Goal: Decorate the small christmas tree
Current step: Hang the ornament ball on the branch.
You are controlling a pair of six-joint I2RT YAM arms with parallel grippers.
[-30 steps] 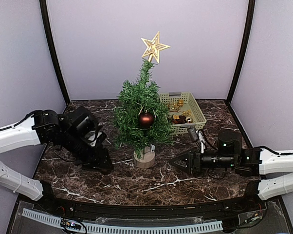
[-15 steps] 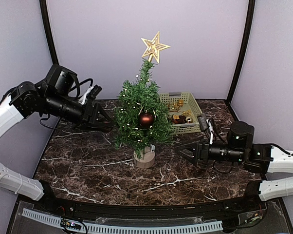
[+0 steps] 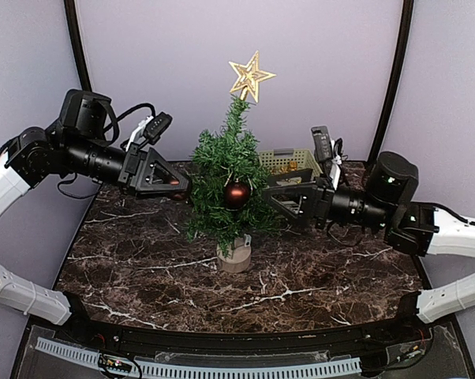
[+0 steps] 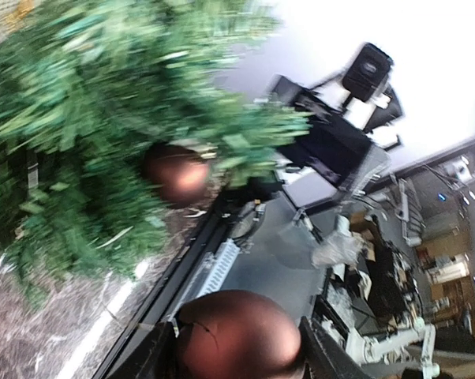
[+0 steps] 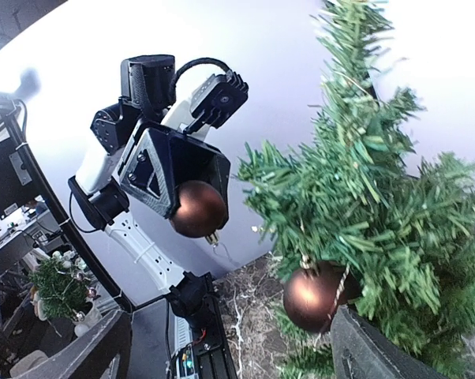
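The small christmas tree [image 3: 226,170] stands mid-table on a tan stump base [image 3: 236,254], with a gold star [image 3: 251,76] on top. One brown bauble [image 3: 237,194] hangs on its front, also seen in the right wrist view [image 5: 316,298]. My left gripper [image 3: 174,188] hovers just left of the tree, holding a second brown bauble [image 4: 236,335], whose hook [image 5: 214,237] dangles below it. My right gripper [image 3: 271,199] is open and empty at the tree's right side, its fingers [image 5: 379,347] beside the hanging bauble.
A pale green basket [image 3: 304,160] with gold ornaments sits at the back right, partly hidden behind the right arm. Grey walls and black posts [image 3: 84,79] close in the marble table [image 3: 301,276].
Both arms rose from the table and closed in on the tree: the left up and right with its bauble, the right up and left to the branches.
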